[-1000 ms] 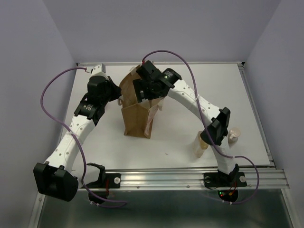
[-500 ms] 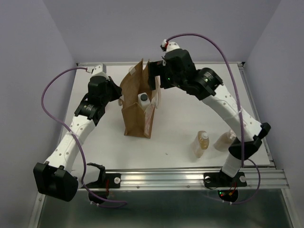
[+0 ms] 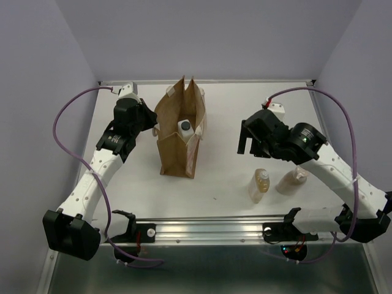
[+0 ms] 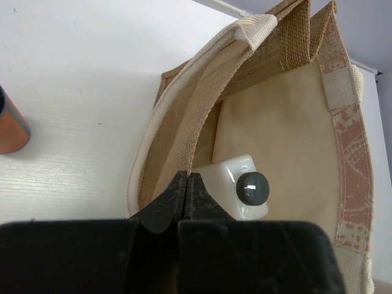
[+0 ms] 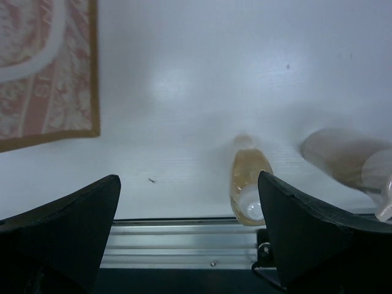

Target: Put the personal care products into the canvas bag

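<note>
top view: the canvas bag [image 3: 177, 147] stands upright with the white black-capped bottle [image 3: 184, 127] inside it; the amber bottle [image 3: 261, 185] and beige bottle [image 3: 291, 181] lie outside, near my right gripper [image 3: 248, 146]. left wrist: my left gripper [image 4: 187, 184] has its fingers pinched together on the bag's rim. right wrist: my fingers are spread wide above the amber bottle.

**Fig. The two arms as I see them on my remote feeds.**
The left arm [image 3: 98, 174] and right arm [image 3: 334, 171] have white link shells marked with rows of small dark dots and joined by chunky black joint housings. A purple cable [image 3: 58, 122] loops free of each arm and ends in a small red connector near the wrist. The black base mounts [image 3: 288, 231] carry red wiring, and I can make out a green light [image 3: 284, 249] at the right one. The left pincer [image 4: 187, 190] and right pincer [image 5: 190, 184] have matte black fingers.
</note>
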Controlling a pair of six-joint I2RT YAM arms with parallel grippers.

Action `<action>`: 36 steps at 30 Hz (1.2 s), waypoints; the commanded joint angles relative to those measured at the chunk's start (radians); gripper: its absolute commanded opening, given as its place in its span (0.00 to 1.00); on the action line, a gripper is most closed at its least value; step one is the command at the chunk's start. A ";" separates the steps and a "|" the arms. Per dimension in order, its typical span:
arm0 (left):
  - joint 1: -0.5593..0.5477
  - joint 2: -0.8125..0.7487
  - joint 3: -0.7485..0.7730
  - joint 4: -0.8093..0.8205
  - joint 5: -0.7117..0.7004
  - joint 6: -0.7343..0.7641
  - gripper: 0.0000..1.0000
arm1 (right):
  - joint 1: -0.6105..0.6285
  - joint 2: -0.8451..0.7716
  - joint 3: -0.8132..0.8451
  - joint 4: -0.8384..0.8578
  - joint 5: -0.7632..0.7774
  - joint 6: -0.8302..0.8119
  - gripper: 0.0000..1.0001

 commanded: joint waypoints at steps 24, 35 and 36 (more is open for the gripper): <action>-0.003 -0.004 -0.007 0.028 0.005 0.034 0.00 | -0.095 0.005 -0.474 -0.039 -0.209 0.122 0.83; -0.005 -0.010 -0.004 0.028 0.005 0.037 0.00 | -0.095 0.028 -0.333 -0.037 -0.057 0.078 0.01; -0.003 -0.009 -0.004 0.028 0.010 0.039 0.00 | -0.095 0.022 -0.248 0.009 -0.033 0.031 0.01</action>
